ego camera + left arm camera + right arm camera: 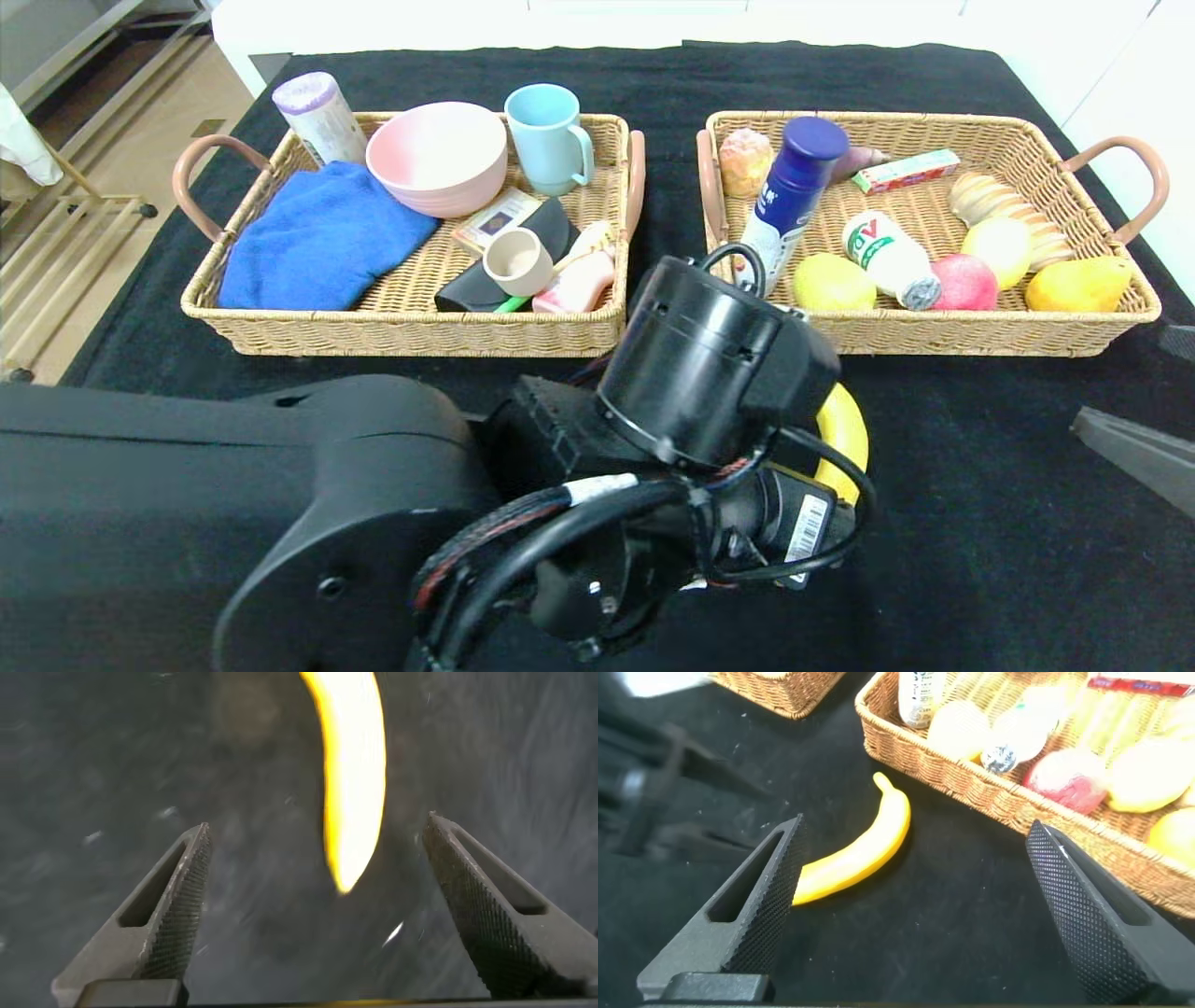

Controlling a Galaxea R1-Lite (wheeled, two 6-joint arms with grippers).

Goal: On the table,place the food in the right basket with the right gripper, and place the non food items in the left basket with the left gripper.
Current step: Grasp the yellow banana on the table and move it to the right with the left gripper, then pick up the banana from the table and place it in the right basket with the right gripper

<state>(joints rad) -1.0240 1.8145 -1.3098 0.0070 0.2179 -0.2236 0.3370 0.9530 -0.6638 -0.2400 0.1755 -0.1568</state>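
A yellow banana [845, 431] lies on the black cloth in front of the right basket [980, 338], half hidden under my left arm. In the left wrist view my left gripper [318, 827] hangs open over the banana [355, 765], whose tip lies between the spread fingers, apart from both. My right gripper [915, 827] stands open low over the cloth, with the banana [864, 849] ahead of it near one finger. The left basket [401, 322] holds a blue towel [317, 238], a pink bowl [437, 154], a blue mug [549, 135] and other non-food items.
The right basket holds a blue-capped bottle [792, 191], a small drink bottle [892, 257], fruit and bread. A roll [319, 114] leans at the left basket's far corner. My left arm [373, 523] covers the near middle of the table. Floor shows past the table's left edge.
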